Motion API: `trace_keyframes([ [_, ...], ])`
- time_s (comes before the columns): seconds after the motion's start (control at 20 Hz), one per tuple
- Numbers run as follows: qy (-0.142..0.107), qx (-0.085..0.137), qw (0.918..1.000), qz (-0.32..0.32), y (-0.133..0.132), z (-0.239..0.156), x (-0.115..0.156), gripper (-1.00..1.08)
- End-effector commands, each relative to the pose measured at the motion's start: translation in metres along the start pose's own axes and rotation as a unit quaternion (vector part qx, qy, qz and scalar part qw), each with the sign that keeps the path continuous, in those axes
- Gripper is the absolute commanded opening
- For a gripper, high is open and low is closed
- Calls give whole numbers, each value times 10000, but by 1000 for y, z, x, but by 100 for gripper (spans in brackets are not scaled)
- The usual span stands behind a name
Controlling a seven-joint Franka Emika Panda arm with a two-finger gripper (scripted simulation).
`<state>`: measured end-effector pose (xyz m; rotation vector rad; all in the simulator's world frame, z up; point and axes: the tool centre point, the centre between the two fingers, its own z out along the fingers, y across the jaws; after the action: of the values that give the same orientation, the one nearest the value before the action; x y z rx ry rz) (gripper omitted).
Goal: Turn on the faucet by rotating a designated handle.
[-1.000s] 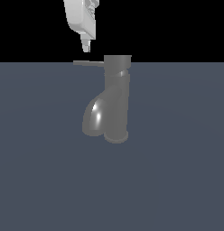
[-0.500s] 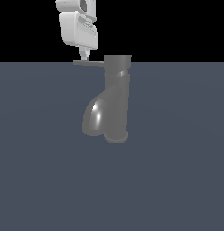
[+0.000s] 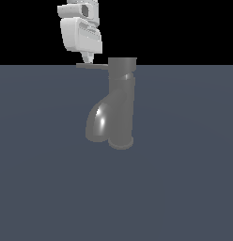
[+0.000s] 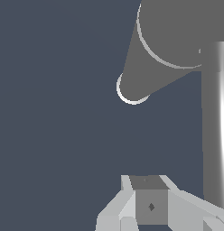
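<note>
The dark grey glossy metal faucet [image 3: 121, 106], an upright cylinder on a round base flange with a fat curved spout bulging low toward the exterior view's left, is standing at the centre of that frame on a flat slate-blue surface [image 3: 184, 188]. Its thin straight dark grey rod handle [image 3: 92, 66] is sticking out level from the top cap toward the exterior view's left, in the upper middle of the frame. The white robot gripper [image 3: 88, 59] is hanging in the upper left-centre, pointing down, with its tip sitting at the rod well out from the cap, probably because pushing far from the pivot turns the handle most easily. Whether it is touching the rod is unclear. How far the fingers are parted cannot be told from either view, and nothing is visibly clasped. In the wrist view the handle [image 4: 215, 122] is running as a bright-streaked bar beside the gripper body.
</note>
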<state>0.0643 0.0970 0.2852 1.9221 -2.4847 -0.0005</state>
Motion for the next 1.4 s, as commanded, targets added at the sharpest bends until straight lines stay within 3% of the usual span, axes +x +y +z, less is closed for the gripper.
trace_keyframes([
  [0.0, 0, 0, 10000, 0, 0, 0, 0, -100],
  [1.35, 0, 2, 10000, 3, 81, 0, 6, -100],
])
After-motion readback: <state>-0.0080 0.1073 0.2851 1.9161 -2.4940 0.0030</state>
